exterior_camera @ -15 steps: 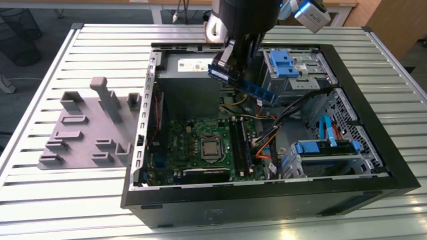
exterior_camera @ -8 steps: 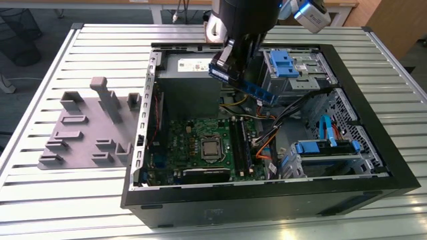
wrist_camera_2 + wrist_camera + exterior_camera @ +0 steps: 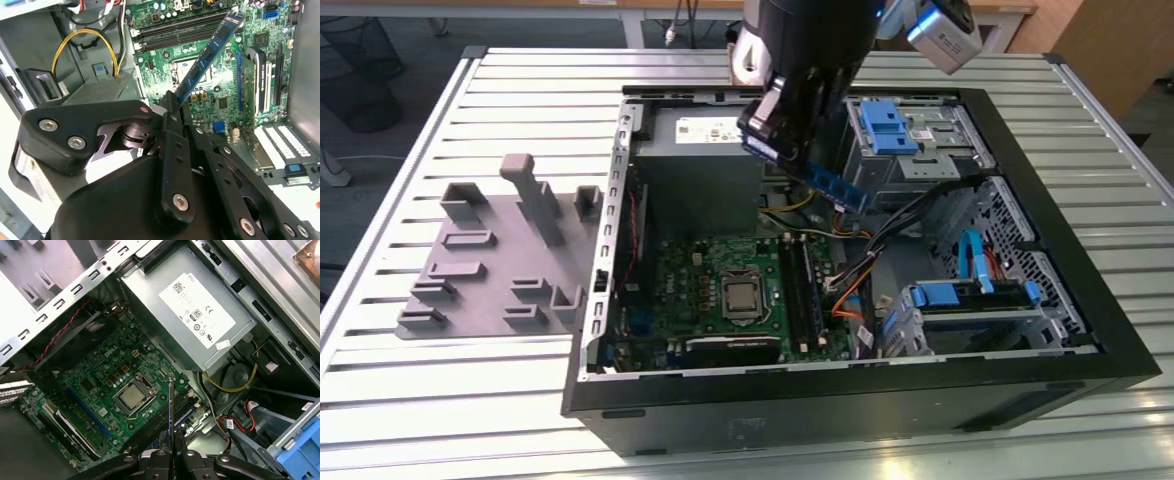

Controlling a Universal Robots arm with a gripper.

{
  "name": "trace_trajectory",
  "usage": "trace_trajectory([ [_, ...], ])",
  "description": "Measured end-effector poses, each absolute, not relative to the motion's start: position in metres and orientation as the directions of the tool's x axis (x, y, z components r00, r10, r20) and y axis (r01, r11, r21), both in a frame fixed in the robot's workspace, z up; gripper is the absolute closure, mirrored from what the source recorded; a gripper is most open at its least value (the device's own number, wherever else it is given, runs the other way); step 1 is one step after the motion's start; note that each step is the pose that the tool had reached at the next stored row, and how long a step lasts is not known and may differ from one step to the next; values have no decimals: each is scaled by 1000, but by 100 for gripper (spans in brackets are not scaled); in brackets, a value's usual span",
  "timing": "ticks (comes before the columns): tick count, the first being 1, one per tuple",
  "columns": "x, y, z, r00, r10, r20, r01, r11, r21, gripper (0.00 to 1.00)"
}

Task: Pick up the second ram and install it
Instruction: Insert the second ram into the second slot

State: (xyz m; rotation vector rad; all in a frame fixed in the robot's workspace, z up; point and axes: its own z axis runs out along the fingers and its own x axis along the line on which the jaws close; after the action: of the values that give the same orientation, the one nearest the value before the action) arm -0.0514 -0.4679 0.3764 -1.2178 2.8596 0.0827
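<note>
The second ram (image 3: 837, 186) is a slim stick with a blue label strip and black chips. It hangs tilted in the air over the open computer case, with my gripper (image 3: 787, 155) shut on the middle of it. In the second wrist view the ram (image 3: 207, 55) sticks out from my gripper (image 3: 172, 104) above the green motherboard (image 3: 210, 95). The first wrist view has the ram (image 3: 170, 407) edge-on, over the long black slots (image 3: 156, 426) beside the processor socket (image 3: 131, 397). The ram touches nothing below it.
The black case (image 3: 854, 400) lies open on a slatted metal table (image 3: 454, 400). A grey power supply (image 3: 195, 305), blue drive cages (image 3: 887, 130) and loose cables (image 3: 854, 285) crowd the case near the slots. A grey fixture block (image 3: 494, 260) stands on the exterior view's left.
</note>
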Motion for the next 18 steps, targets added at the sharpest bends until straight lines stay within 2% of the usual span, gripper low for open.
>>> trace_trajectory([
  [18, -51, -468, 376, -795, -604, -51, -606, 795, 36, 86],
])
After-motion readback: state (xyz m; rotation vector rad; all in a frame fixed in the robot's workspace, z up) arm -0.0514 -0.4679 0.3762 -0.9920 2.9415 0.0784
